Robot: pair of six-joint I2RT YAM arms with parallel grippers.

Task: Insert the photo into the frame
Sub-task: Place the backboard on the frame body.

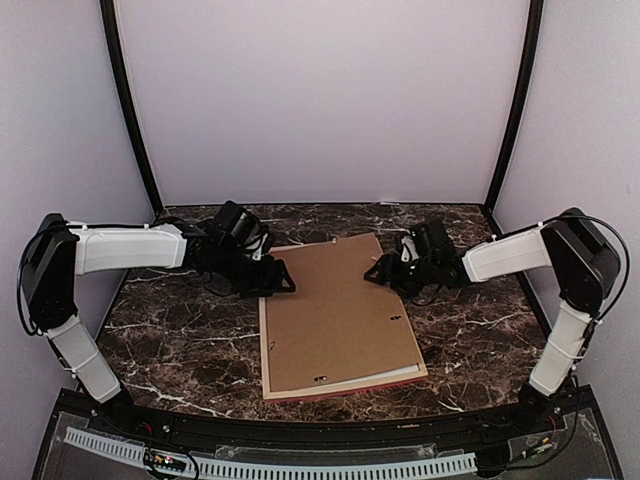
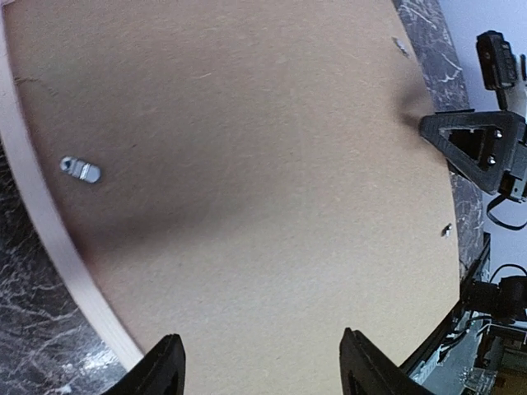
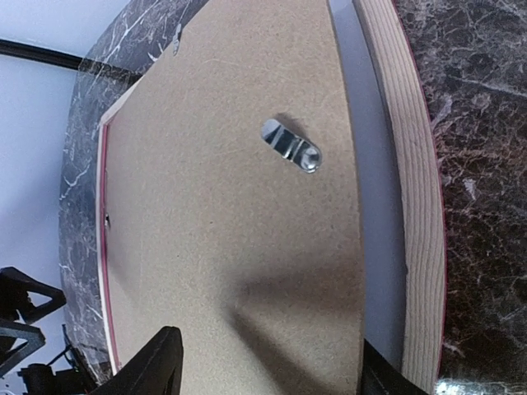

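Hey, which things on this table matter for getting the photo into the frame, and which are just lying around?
Part of the job: frame; brown backing board lying on it; pale sheet edge showing under the board, probably the photo; metal clip on the board.
Just around: no loose items in view, only the marble table and black corner posts.

Plain matt brown backing board (image 1: 335, 310); pale wood frame (image 3: 409, 206) with fine grain lines and a pinkish-red edge; black table (image 1: 180, 340) veined white like marble; silver clip (image 3: 290, 146).
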